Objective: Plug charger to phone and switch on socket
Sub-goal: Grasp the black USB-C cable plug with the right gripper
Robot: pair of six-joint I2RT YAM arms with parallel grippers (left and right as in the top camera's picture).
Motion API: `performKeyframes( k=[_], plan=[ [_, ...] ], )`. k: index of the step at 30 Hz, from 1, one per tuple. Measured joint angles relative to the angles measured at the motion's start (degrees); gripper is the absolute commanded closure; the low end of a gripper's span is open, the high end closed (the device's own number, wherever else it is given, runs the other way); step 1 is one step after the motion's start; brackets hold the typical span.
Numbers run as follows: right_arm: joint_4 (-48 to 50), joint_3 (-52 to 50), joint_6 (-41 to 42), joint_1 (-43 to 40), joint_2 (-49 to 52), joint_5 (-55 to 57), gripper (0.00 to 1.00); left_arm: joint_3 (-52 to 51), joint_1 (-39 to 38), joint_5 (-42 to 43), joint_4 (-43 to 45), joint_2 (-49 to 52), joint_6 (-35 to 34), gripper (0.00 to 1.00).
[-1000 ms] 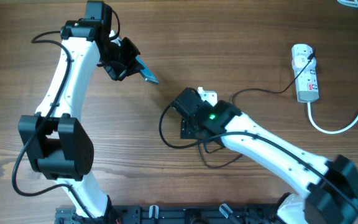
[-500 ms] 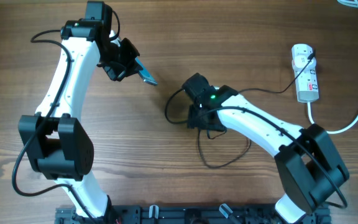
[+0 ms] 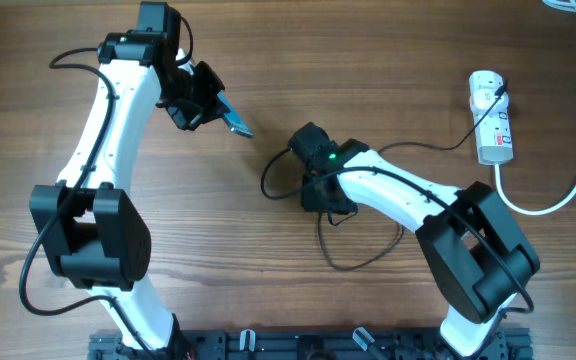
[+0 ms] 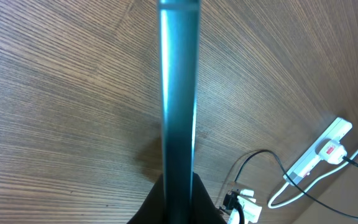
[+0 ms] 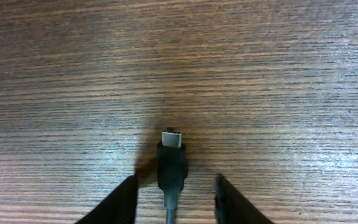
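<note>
The phone, cyan-faced, is held off the table with my left gripper shut on it. The left wrist view shows it edge-on as a teal bar rising from between the jaws. My right gripper stands open just above the wood. The charger's black connector tip lies flat between its fingers, touching neither. Overhead, the right gripper is right of and below the phone and hides the tip. The charger cable runs to the white socket at the far right.
The thick white lead curves from the socket off the table's right side. Slack black cable loops on the wood below the right arm and left of it. The socket also shows in the left wrist view.
The right gripper has shifted down and a little left toward the phone, and its arm has swung round. The left arm and the phone have not moved.
</note>
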Motion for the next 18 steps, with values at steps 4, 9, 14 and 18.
performKeyframes(
  k=[4,9,14,18],
  plan=[
    [-0.5,0.3,0.0,0.0,0.3,0.0,0.7,0.0,0.0,0.0,0.0,0.0,0.0,0.96],
    [-0.9,0.9,0.0,0.0,0.9,-0.2,0.71,0.0,0.0,0.0,0.0,0.0,0.0,0.96],
    [-1.3,1.3,0.0,0.0,1.1,-0.4,0.74,0.0,0.0,0.0,0.0,0.0,0.0,0.96],
    [-1.7,1.5,0.0,0.0,1.3,-0.3,0.74,0.0,0.0,0.0,0.0,0.0,0.0,0.96]
  ],
)
